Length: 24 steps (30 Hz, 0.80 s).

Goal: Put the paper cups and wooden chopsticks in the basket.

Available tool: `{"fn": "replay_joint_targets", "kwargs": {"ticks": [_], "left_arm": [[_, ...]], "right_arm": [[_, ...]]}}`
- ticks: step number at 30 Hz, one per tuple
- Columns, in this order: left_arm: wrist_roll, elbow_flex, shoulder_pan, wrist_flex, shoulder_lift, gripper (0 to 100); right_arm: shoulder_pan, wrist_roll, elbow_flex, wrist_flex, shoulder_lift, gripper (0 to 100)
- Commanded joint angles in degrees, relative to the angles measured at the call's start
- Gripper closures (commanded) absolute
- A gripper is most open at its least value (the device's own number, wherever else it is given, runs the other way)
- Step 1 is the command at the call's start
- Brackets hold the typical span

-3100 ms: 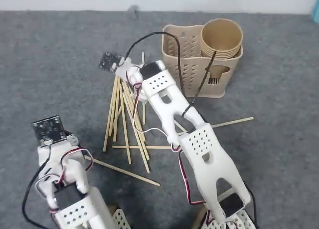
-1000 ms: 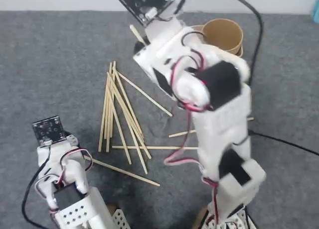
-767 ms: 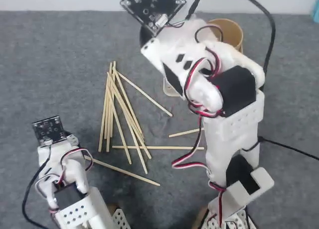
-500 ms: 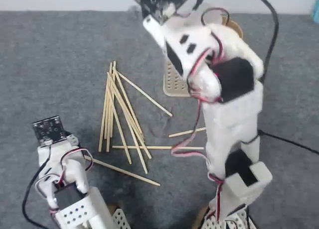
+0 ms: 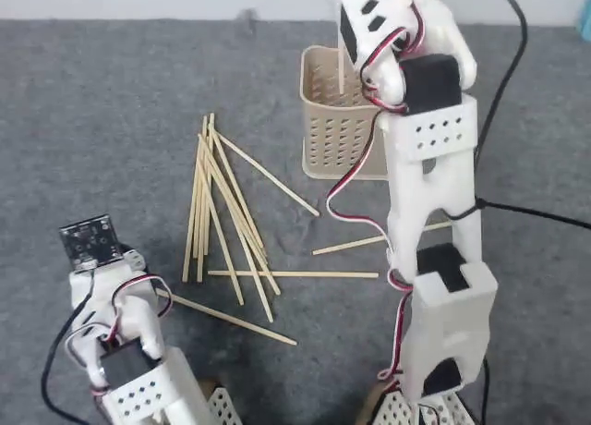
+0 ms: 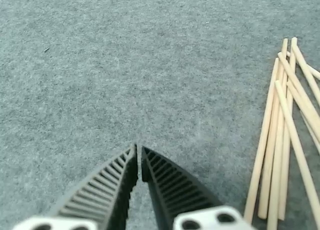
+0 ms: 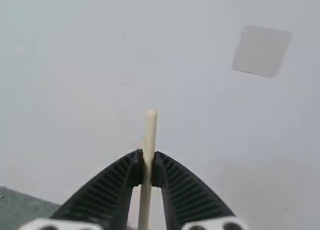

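My right gripper (image 7: pixel 148 166) is shut on a wooden chopstick (image 7: pixel 150 132) and faces a pale wall. In the high view my raised right arm (image 5: pixel 420 111) stands over the beige slotted basket (image 5: pixel 337 129), and the held chopstick (image 5: pixel 340 65) hangs upright at the basket's opening. The arm hides the paper cups. Several chopsticks (image 5: pixel 222 208) lie in a loose pile on the grey carpet, left of the basket. My left gripper (image 6: pixel 138 149) is shut and holds nothing, low over the carpet beside that pile (image 6: pixel 282 140). The left arm (image 5: pixel 125 337) sits at the near left.
Single chopsticks lie apart from the pile: one (image 5: pixel 383 240) near the right arm's base, one (image 5: pixel 294 274) across the middle, one (image 5: pixel 226 316) close to the left arm. A black cable (image 5: pixel 531 212) runs off to the right. The carpet's far left is bare.
The right arm lifted from the pile with one chopstick and swung up and right over the basket, where the stick now hangs upright. The left arm stayed still.
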Motion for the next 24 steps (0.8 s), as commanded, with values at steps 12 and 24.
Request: {"fn": "replay_joint_targets", "kwargs": {"ticks": [12,24], "left_arm": [[-0.53,-0.31,0.09,-0.62,-1.14,98],[-0.53,-0.31,0.09,-0.62,-1.14,98]], "right_arm": [[2.33,-0.62,-0.35,5.49,3.74,98.8],[2.33,-0.62,-0.88,19.03,3.56,89.0]]}}
